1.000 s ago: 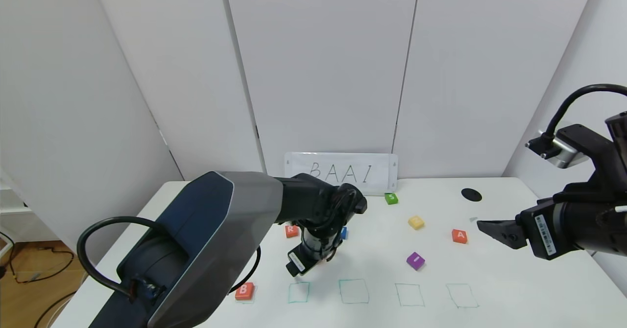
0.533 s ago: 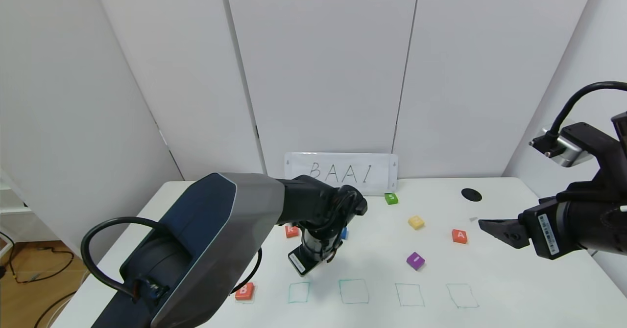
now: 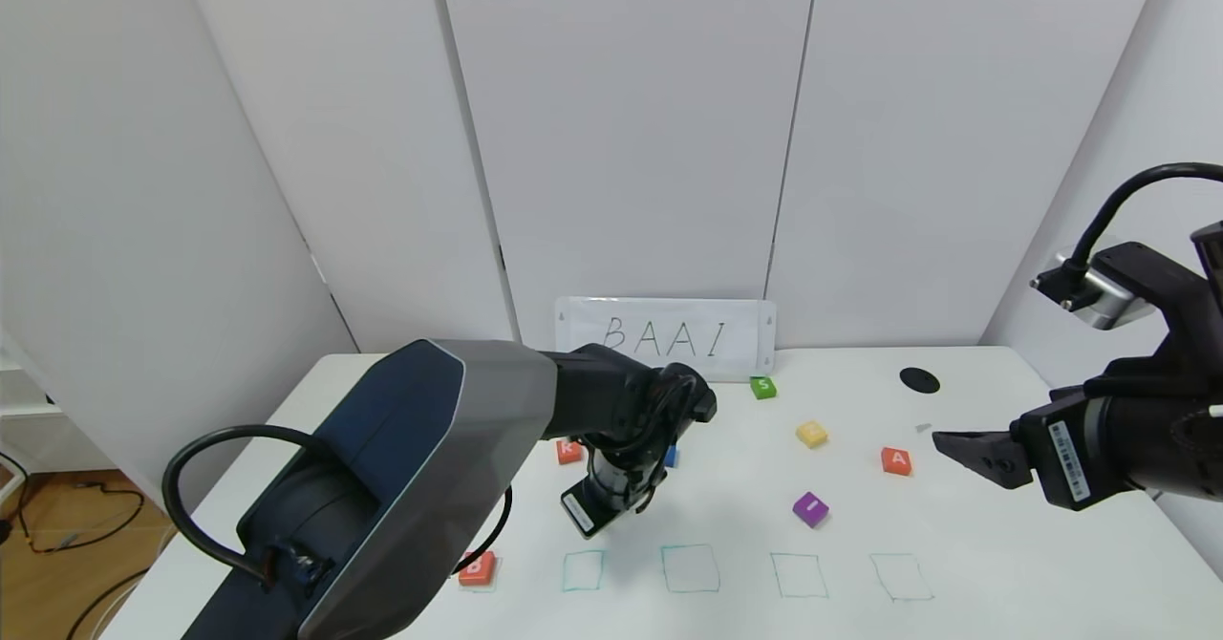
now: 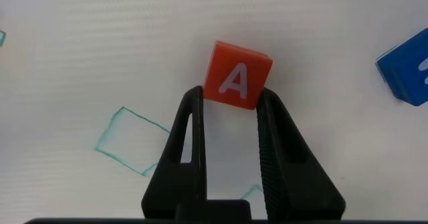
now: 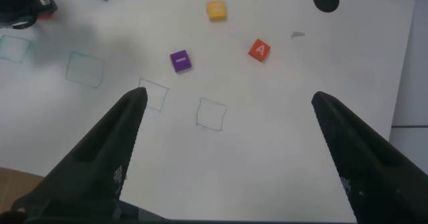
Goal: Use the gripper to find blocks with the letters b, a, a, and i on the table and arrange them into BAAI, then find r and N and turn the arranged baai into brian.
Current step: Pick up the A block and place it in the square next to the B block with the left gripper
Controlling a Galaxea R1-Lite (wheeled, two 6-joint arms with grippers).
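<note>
My left gripper [image 3: 626, 509] is shut on an orange-red A block [image 4: 235, 77], held at the fingertips just above the white table [image 3: 1003, 544], behind the row of green squares. The second A block [image 3: 895, 460] and the purple I block [image 3: 810, 508] lie at the centre right; both also show in the right wrist view, the A block [image 5: 259, 50] and the I block [image 5: 180, 61]. The B block [image 3: 476, 568] lies at the near left, beside my left arm. The R block [image 3: 568, 450] lies beside my left wrist. My right gripper [image 3: 960, 447] hovers open and empty at the right.
Several green drawn squares [image 3: 690, 568] line the near edge. A blue block [image 3: 672, 455], a yellow block [image 3: 811, 434] and a green S block [image 3: 762, 388] lie farther back. A black hole [image 3: 919, 379] and a BAAI sign [image 3: 665, 336] are at the back.
My left gripper has closed on the A block. My right arm has hardly moved.
</note>
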